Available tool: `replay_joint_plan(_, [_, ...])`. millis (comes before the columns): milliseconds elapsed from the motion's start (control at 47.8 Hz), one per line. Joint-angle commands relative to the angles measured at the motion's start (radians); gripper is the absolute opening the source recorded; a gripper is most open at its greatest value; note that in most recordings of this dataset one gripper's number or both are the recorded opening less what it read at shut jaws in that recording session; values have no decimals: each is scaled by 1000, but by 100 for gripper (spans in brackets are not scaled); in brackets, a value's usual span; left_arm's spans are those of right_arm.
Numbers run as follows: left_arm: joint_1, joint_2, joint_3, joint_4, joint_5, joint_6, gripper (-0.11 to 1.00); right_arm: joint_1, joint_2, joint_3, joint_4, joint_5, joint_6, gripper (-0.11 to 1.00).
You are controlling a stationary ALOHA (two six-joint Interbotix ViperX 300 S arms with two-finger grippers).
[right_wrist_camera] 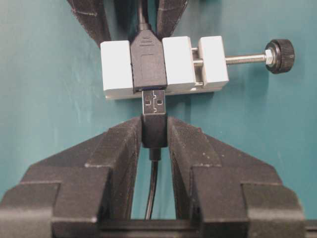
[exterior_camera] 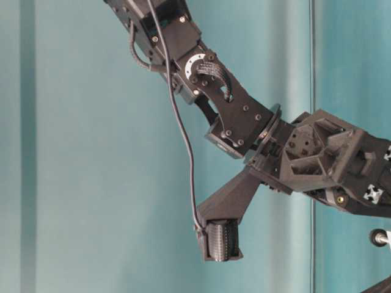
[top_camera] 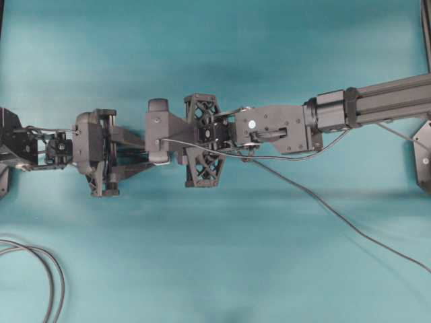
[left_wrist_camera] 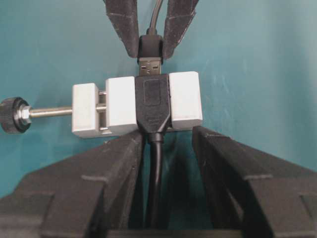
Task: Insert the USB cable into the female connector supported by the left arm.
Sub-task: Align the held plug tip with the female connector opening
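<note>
We are pinching the USB cable point(right_wrist_camera: 153, 130) in our right gripper point(right_wrist_camera: 154, 136), its silvery plug partly entering the female connector point(left_wrist_camera: 137, 103), our left gripper point(left_wrist_camera: 166, 141) fingers flanking the block's near edge, grip unclear, open teal table all around.

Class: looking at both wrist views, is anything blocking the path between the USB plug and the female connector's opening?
Nothing visible. The USB plug, pinched by the right gripper, sits directly at the female connector mouth.
</note>
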State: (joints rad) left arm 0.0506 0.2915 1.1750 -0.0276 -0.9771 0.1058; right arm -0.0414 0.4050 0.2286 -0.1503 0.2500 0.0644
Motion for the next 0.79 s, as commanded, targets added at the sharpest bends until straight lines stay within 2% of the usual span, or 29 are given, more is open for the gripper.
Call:
replay_joint_plan(0, [12,-15,-6,-5,3,12,50,8,-20,-48,-3,-5,-2,22])
replay_joint_plan(314, [6,-28,-6,-3,38,15,50,9,-20,-54,-2,78,-2,22])
replay_joint_plan(774, [6,-57,0,-3,71,18,49,9,-20,-49,-3,83,-2,22])
